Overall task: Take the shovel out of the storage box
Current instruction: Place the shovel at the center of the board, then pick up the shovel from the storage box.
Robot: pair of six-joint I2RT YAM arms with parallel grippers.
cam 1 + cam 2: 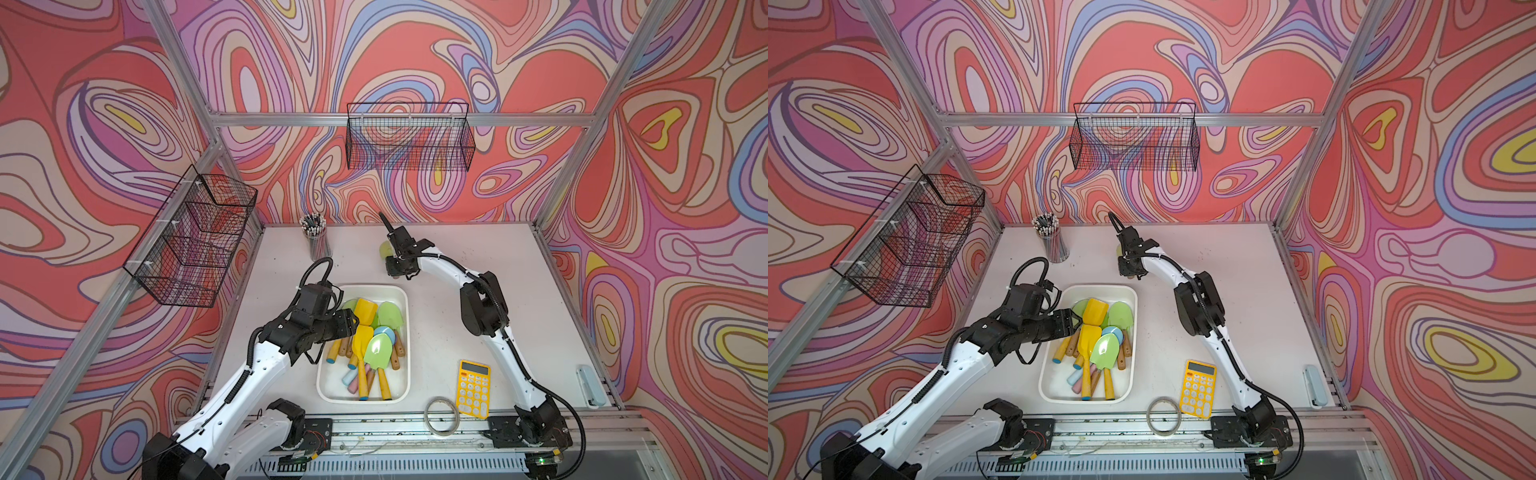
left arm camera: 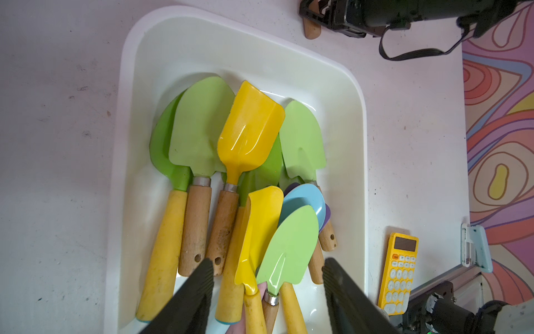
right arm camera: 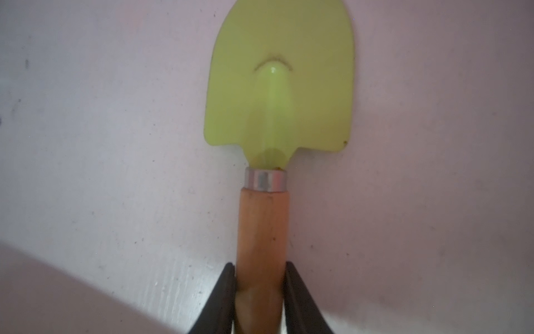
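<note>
**A:** Where do we find the green shovel?

**B:** In both top views it sits at upper centre of the frame, outside the storage box, low over the table in the right gripper. The box lies at lower centre, with other shovels heaped inside. The left gripper hangs over its left rim.

**A:** And the left wrist view?

**B:** We see that gripper's fingers spread apart above the heap, holding nothing. A yellow calculator lies near the box.

**A:** The right wrist view?

**B:** Two fingers clamp the wooden handle, and the blade faces the tabletop. Whether it touches, we cannot tell.

**A:** So how do we finish cleanly?

**B:** We judge the step is the set-down. We would lower until blade and handle lie flat, part the fingers fully, then rise straight up so nothing drags the shovel back toward the box. The left arm should hold clear of the heap until then.
</note>
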